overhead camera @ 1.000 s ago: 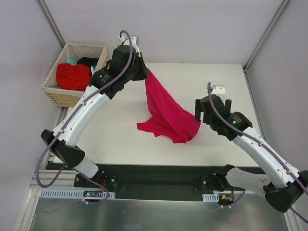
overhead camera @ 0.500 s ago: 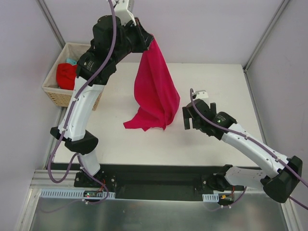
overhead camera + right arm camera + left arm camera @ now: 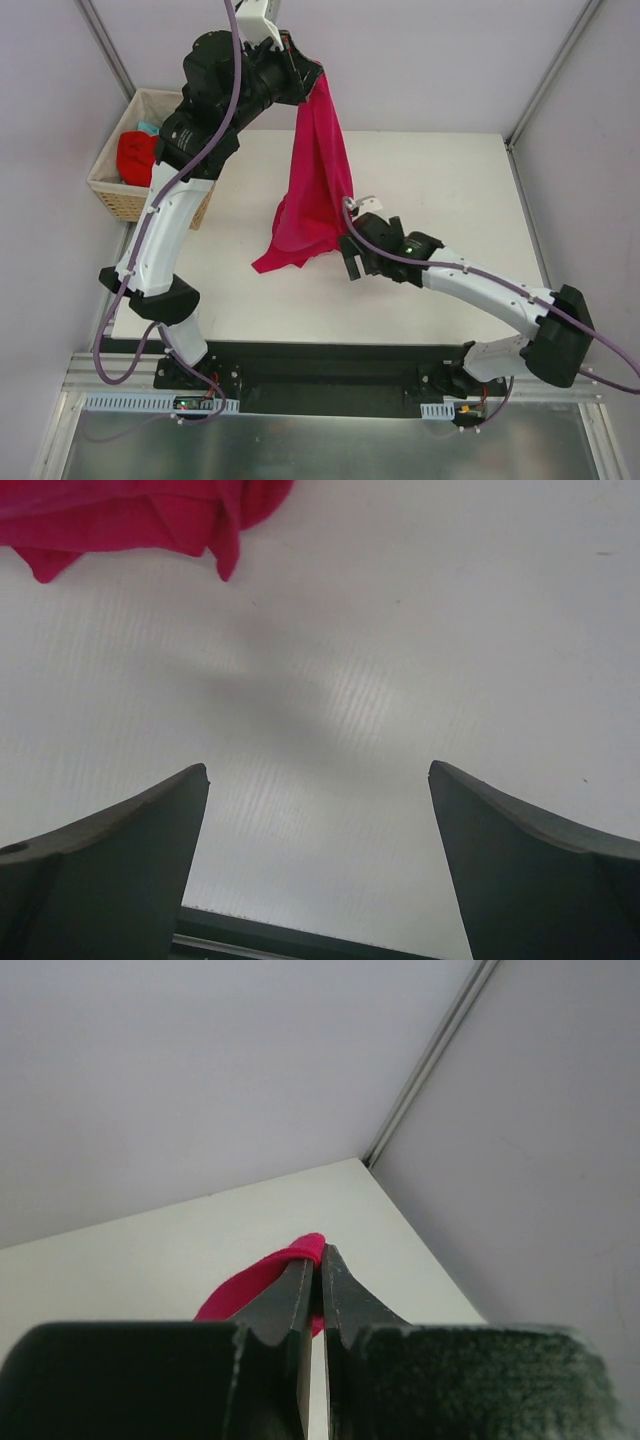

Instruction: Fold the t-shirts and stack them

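Findings:

1. The left gripper is raised high over the far left part of the table. Its jaws are pressed together on a pinch of the crimson-pink t-shirt. The left wrist view confirms this: cloth bulges out just past the closed tips of the left gripper.
2. The crimson-pink t-shirt hangs from that grip in a long drape. Its lower end rests crumpled on the table near the middle.
3. The right gripper sits low, just beside the right edge of the shirt's lower end. Its jaws are spread fully apart and hold nothing. In the right wrist view, bare table shows between the fingers of the right gripper, with the shirt's hem apart from them at the upper left.
4. A wicker basket stands off the table's far left corner. It holds 1 bright red t-shirt, with a sliver of teal cloth behind it.
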